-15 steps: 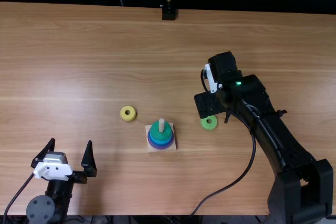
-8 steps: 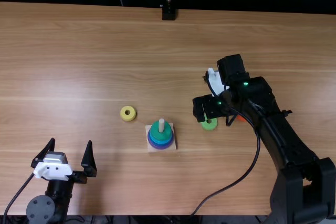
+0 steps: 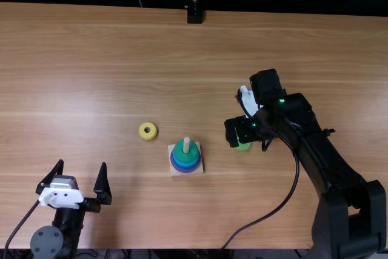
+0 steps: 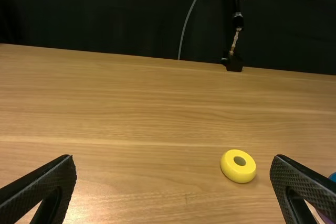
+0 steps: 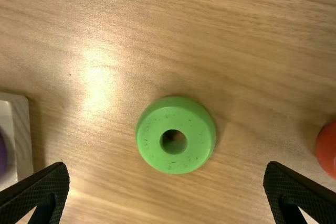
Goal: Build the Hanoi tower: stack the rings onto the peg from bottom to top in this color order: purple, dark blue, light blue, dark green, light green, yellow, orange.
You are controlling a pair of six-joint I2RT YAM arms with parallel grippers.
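In the top view the peg (image 3: 187,142) carries purple, blue and dark green rings (image 3: 185,152). The light green ring (image 3: 244,147) lies on the table, partly covered by my right gripper (image 3: 237,133). In the right wrist view my right gripper (image 5: 166,174) is open above the light green ring (image 5: 176,135), which lies between the lines of its fingers. An orange-red ring (image 5: 327,148) is at one side. The yellow ring (image 3: 148,131) rests left of the tower. At lower left my left gripper (image 3: 80,171) stands open, also in its wrist view (image 4: 173,163), with the yellow ring (image 4: 238,166) beyond it.
The square peg base (image 3: 199,168) sits between the two arms; its corner (image 5: 22,135) is near the right gripper. A cable (image 3: 267,215) from the right arm loops over the near table. A black stand (image 3: 194,15) is at the far edge.
The right gripper has drawn slightly nearer and turned over the light green ring, covering more of it. A bit of the orange-red ring has come out from under the right arm. The left arm is unmoved.
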